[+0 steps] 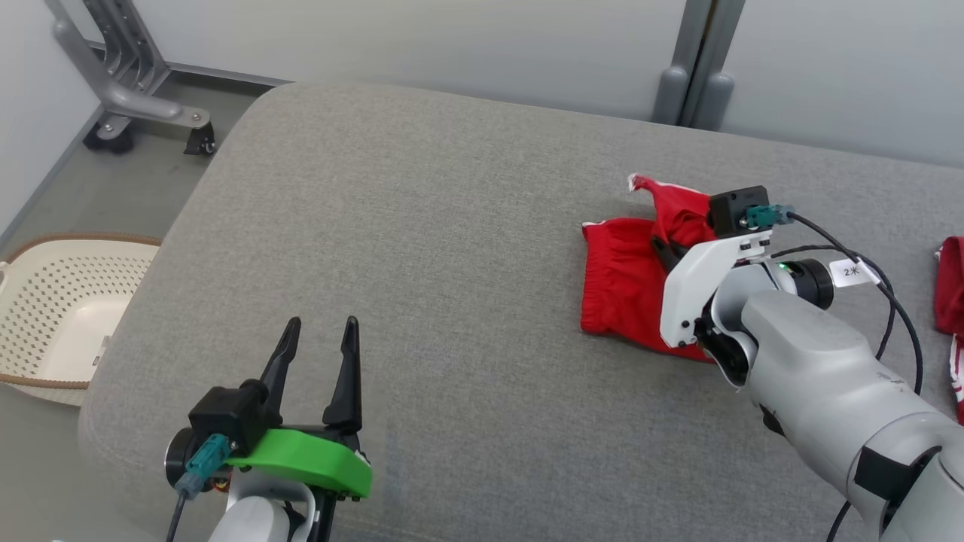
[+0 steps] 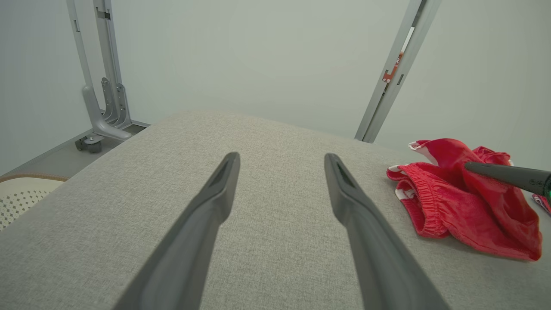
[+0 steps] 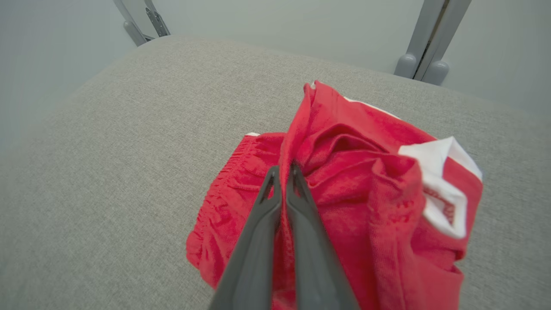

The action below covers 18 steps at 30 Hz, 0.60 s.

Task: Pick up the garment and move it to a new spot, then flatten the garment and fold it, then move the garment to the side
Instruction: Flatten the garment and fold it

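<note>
I've got the broad grey fabric-covered tabletop (image 1: 452, 301) across my head view, rounded at its near-left corner. Down on the floor to the left sits a cream perforated plastic basket (image 1: 53, 286) with a brown rim. Behind it, at the far left, stands a grey metal frame on small black castors (image 1: 135, 90).

Now the red garment of soft cloth with white trim (image 1: 621, 282). It lies on the right half of the tabletop, well away from the near edge. It's bunched, with a gathered elastic band along its left side and one white-edged corner pulled up into a peak at the back. At the far right edge of the head view I see another piece of red cloth with white stripes (image 1: 950, 301), apart from the first.

My right pincer (image 3: 284, 170) comes in from the right with its two dark fingers pressed together, clamped on a raised fold near the middle of the red garment. From the left wrist view, one of its fingers (image 2: 508, 174) lies across the top of the cloth.

My left pincer (image 1: 320, 324) hovers over bare tabletop at the near left, fingers spread wide apart, gripping nothing, well clear of the red garment.
</note>
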{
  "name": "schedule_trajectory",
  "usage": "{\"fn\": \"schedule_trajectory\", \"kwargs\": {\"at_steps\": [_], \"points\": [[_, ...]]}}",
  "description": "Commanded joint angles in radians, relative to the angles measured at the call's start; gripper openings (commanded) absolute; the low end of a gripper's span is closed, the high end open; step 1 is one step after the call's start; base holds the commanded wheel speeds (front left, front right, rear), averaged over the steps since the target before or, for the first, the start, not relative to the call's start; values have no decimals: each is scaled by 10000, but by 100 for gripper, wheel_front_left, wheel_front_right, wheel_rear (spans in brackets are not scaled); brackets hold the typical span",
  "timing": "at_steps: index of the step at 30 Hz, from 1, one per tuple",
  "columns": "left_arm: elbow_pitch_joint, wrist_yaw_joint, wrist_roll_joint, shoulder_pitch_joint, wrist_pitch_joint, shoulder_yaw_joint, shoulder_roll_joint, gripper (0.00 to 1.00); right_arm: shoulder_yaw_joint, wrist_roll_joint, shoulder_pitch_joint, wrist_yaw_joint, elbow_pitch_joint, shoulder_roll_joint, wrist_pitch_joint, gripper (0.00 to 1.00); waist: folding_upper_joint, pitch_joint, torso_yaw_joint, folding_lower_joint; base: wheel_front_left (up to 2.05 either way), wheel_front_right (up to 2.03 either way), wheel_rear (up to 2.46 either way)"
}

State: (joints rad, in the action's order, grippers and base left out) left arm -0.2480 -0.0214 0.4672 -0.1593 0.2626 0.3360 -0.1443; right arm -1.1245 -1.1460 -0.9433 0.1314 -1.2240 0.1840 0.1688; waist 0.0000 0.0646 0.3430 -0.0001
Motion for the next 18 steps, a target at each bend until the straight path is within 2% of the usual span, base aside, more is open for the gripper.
{"fn": "schedule_trajectory", "kwargs": {"at_steps": [1,11,13,18], "points": [[-39,62,-118,170,19,-29,31,100,-67,72,192,-16,-52,-38,-63,0,0,-135,219,1,0,0,0],[-89,180,-286,326,20,-334,135,100,-192,34,307,-16,-155,-470,26,0,0,-181,179,1,0,0,0],[-121,206,-311,304,21,-356,147,100,-210,-2,388,-16,-146,-591,40,100,0,-192,114,1,0,0,0],[-161,217,-368,284,21,-460,145,100,-167,-170,474,-16,177,-695,200,100,0,-252,-56,1,0,0,0]]}}
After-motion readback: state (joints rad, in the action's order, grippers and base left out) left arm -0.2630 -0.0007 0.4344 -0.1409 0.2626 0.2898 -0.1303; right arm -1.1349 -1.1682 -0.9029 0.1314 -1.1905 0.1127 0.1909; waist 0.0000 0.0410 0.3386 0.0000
